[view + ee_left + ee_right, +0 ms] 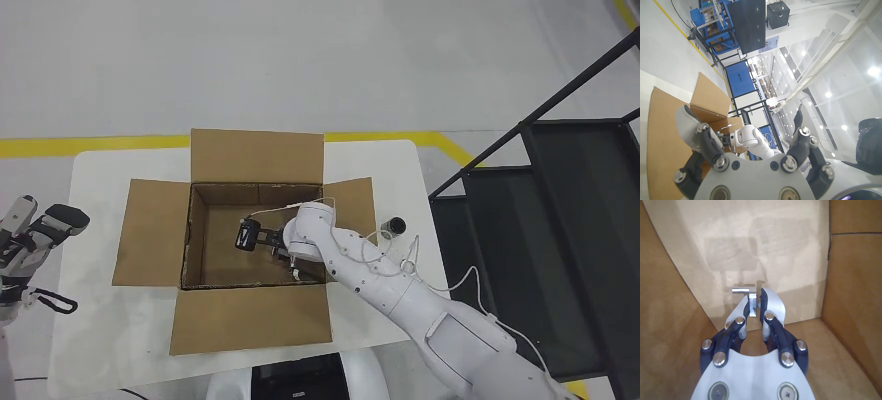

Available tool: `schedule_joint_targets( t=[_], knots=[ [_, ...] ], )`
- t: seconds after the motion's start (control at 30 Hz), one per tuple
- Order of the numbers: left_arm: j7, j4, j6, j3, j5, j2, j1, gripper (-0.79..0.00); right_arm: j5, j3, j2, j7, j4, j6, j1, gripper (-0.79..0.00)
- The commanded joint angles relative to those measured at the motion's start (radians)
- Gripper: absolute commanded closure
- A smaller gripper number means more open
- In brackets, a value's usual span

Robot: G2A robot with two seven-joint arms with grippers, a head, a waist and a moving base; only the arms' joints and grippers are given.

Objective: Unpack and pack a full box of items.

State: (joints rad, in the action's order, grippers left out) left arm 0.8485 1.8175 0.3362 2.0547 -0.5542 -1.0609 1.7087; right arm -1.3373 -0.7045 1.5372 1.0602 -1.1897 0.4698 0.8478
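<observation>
Left gripper [742,115]: stood wide open and empty, at the left edge of the tabletop [100,170].
Right gripper [755,298]: was inside the box [150,232], closed on a small metal part [753,303].
Box: stood open, mid-tabletop, flaps spread.

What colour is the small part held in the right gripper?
Silver; it is a shiny metal part. The right wrist view shows it best.
</observation>
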Motion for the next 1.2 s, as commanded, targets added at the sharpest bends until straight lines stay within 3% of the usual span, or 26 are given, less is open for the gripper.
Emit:
schedule_joint_targets(
  t=[0.0,0.3,0.5,0.87,1.17],
  knots=[
    [0.0,0.0,0.0,0.0,0.0,0.0,0.0,-0.785,0.013,-0.028,-0.011,0.007,-0.057,0.015,0.018,0.0],
    [0.0,0.0,0.0,0.0,0.0,0.0,0.0,-0.785,0.14,-0.265,-0.094,-0.054,-0.442,0.168,0.233,0.0],
    [0.0,0.0,0.0,0.0,0.0,0.0,0.0,-0.785,0.204,-0.397,-0.131,-0.156,-0.608,0.191,0.373,0.0],
    [0.0,0.0,0.0,0.0,0.0,0.0,0.0,-0.785,0.379,-0.493,-0.16,-0.371,-0.682,0.244,0.497,0.0],
    [0.0,0.0,0.0,0.0,0.0,0.0,0.0,-0.785,0.41,-0.491,-0.162,-0.382,-0.675,0.259,0.5,0.0]
  ],
)
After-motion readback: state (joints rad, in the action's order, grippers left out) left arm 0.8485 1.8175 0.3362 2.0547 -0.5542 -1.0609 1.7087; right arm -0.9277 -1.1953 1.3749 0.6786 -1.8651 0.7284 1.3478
